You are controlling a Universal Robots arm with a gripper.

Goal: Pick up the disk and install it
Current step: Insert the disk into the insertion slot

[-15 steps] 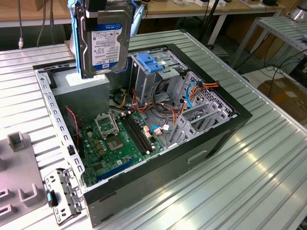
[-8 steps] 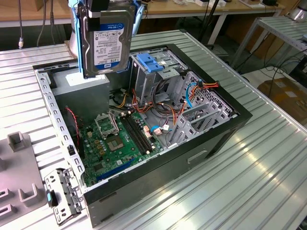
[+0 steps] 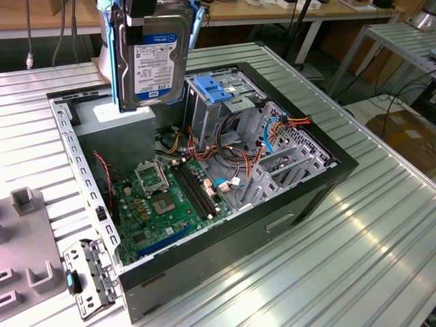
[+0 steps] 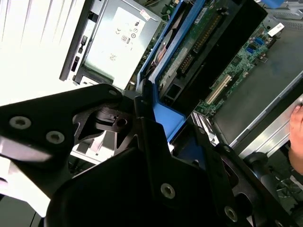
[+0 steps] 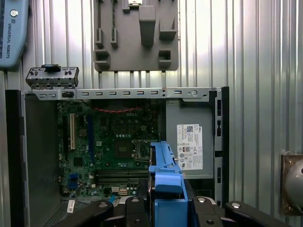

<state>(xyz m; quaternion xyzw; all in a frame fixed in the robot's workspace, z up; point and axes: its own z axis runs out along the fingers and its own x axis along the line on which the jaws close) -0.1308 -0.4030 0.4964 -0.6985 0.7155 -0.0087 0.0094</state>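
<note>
Gripper (image 4: pixel 163 118) clamps disk (image 3: pixel 151 61); exterior view shows label (image 3: pixel 155 76), second wrist view underside (image 4: pixel 189 52)

1. The gripper (image 3: pixel 146 12) hangs at the top edge of the exterior view, pointing downward.
2. Its black fingers (image 4: pixel 144 106) are clamped against the disk (image 3: pixel 153 61), which they hold upright.
3. In both wrist views the finger linkages spread to either side.

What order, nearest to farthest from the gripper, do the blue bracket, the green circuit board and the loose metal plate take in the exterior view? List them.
The gripper holds the disk.
1. Blue bracket, on the metal cage.
2. Green circuit board, inside the case.
3. Loose metal plate, on the table outside it.
</note>
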